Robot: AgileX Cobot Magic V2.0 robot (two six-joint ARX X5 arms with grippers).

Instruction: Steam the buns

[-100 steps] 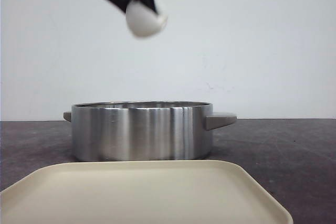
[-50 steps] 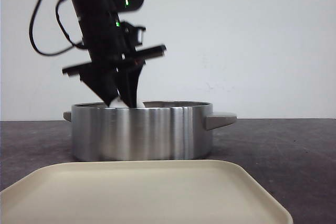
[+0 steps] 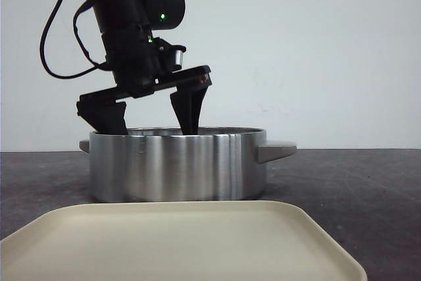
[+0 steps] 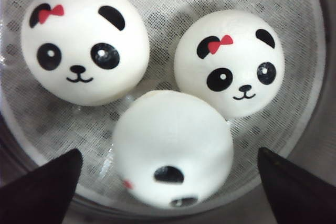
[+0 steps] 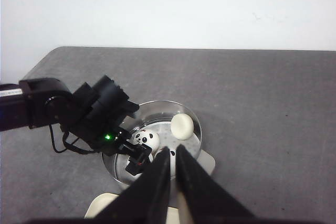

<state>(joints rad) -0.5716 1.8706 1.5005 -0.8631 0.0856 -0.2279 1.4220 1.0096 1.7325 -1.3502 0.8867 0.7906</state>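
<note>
Three white panda-face buns lie on the perforated liner inside the steel pot [image 3: 177, 166]. In the left wrist view two buns [image 4: 84, 40] [image 4: 231, 61] sit face up with red bows. The third bun [image 4: 173, 153] lies tipped over between my left fingers [image 4: 37, 187], which do not touch it. My left gripper [image 3: 148, 123] is open, its fingertips dipped just inside the pot rim. My right gripper [image 5: 171, 156] is shut and empty, held high above the pot [image 5: 113, 169], where two buns [image 5: 145, 139] [image 5: 182, 126] show clearly.
A cream tray [image 3: 177, 241] lies in front of the pot, near the table's front edge. The pot has side handles [image 3: 276, 151]. The table is dark grey [image 5: 262, 103] with a white wall behind.
My left gripper came down from high above with a bun shut in it, reached into the pot and opened, letting the bun go onto the liner.
</note>
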